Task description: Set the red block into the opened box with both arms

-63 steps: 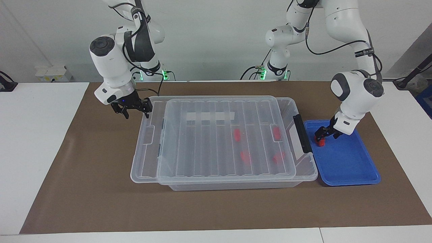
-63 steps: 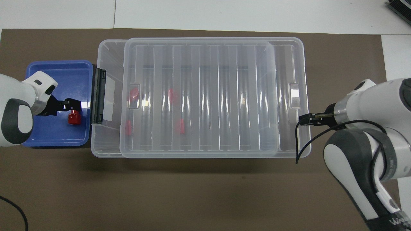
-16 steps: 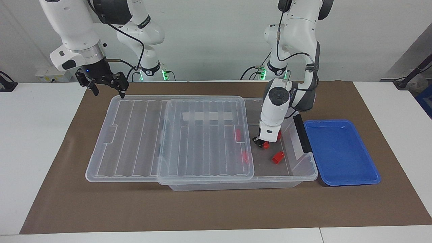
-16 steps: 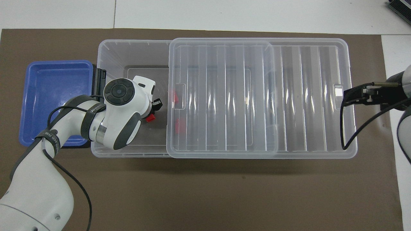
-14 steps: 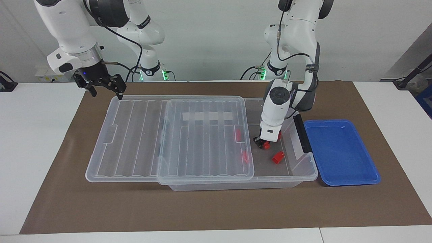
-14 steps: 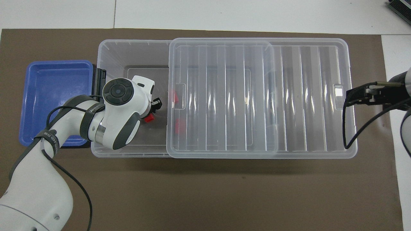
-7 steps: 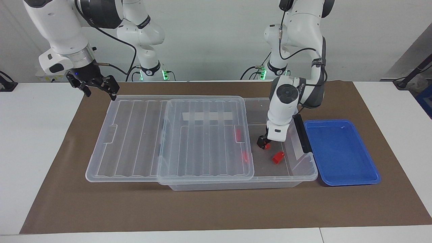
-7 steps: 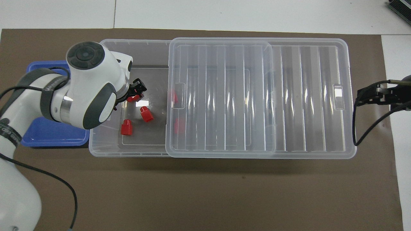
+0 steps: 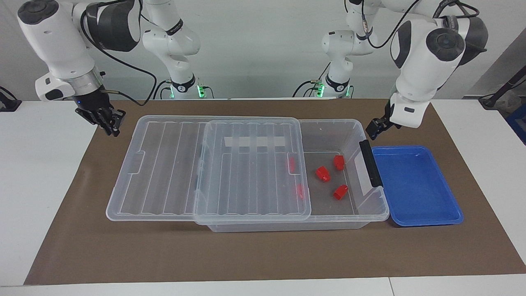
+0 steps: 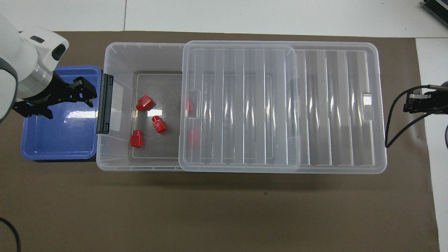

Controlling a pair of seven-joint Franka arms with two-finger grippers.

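Note:
The clear box (image 9: 328,123) (image 10: 140,47) stands open at the left arm's end. Its ribbed lid (image 9: 164,164) (image 10: 315,105) is slid toward the right arm's end. The red block (image 9: 322,174) (image 10: 159,124) lies on the box floor between two like blocks (image 9: 339,161) (image 9: 340,191). Two more show through the lid. My left gripper (image 9: 376,127) (image 10: 57,101) hangs open and empty, over the blue tray beside the box's dark handle (image 9: 370,163). My right gripper (image 9: 110,122) (image 10: 412,101) is shut, empty, just off the lid's end.
The shallow blue tray (image 9: 415,185) (image 10: 59,136) holds nothing and lies against the box's handle end. Everything stands on a brown mat (image 9: 246,255). The lid overhangs the box toward the right arm's end.
My left gripper let the red block go inside the box, rose out and swung over the blue tray. My right gripper drew back from the lid's corner and its fingers closed.

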